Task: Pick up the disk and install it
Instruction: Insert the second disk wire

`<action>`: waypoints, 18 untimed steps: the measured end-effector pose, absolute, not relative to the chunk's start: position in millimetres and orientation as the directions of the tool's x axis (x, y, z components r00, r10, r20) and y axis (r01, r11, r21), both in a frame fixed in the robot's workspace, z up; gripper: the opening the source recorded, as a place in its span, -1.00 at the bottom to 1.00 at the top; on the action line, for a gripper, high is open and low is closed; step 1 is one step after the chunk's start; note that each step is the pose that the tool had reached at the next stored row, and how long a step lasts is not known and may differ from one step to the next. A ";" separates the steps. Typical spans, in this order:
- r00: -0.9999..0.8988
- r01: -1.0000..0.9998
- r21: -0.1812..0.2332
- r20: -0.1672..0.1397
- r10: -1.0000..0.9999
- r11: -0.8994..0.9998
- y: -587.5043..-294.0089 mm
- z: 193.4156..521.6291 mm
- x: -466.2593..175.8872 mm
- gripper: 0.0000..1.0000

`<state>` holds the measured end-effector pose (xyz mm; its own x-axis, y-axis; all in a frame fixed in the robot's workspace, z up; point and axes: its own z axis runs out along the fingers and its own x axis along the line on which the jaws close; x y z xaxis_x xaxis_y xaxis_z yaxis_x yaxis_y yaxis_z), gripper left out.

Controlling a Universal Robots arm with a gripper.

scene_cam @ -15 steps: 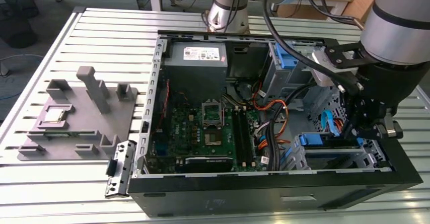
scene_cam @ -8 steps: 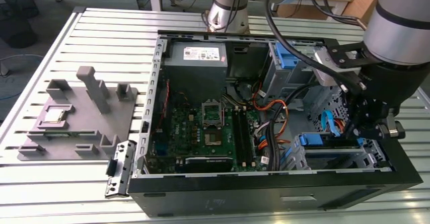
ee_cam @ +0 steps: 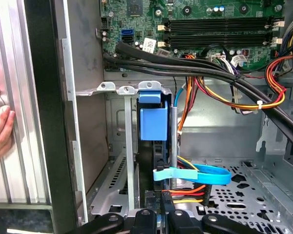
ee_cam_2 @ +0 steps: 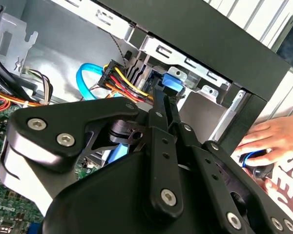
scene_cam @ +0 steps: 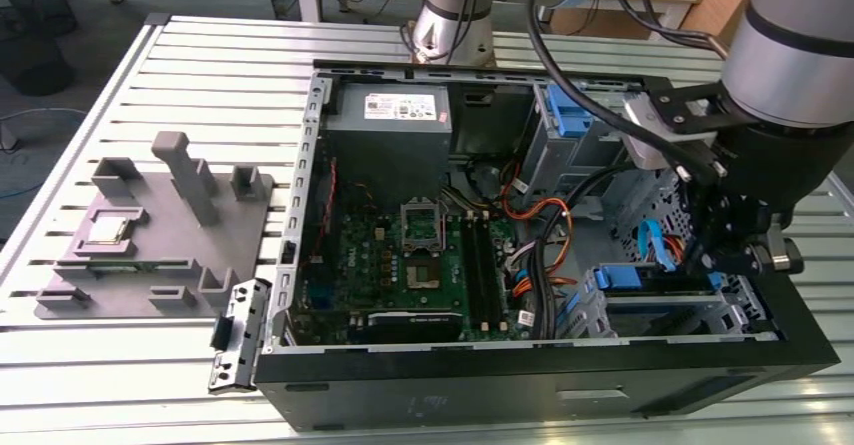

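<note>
Black steel frames the open computer case (scene_cam: 534,385) lying on the slatted tabletop (scene_cam: 200,65) in the exterior view; my arm reaches down into its corner at the exterior view's right, the gripper (scene_cam: 727,255) low beside the drive cage (scene_cam: 667,310). A blue carrier tab (scene_cam: 627,277) sits at that cage. The grey fixture plate (scene_cam: 147,235) with a small processor chip (scene_cam: 107,230) lies well apart, at the exterior view's left.

In the second wrist view I see the gripper's black linkage (ee_cam_2: 161,146) narrowing to a point against a blue piece (ee_cam_2: 173,83) in the bay, next to the bundle of power wires (ee_cam_2: 122,78) — I cannot tell whether it clamps anything. A person's hand (ee_cam_2: 273,139) rests outside the case wall.

In the first wrist view the disk (ee_cam: 158,146) stands on edge in the drive cage slot, its blue carrier frame (ee_cam: 154,119) uppermost, a blue data cable (ee_cam: 195,174) looping just beside it.
</note>
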<state>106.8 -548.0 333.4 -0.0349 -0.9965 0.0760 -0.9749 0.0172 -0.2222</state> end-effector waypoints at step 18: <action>-0.035 -0.975 -0.222 0.071 -0.997 0.018 -547.4 330.6 103.8 -0.67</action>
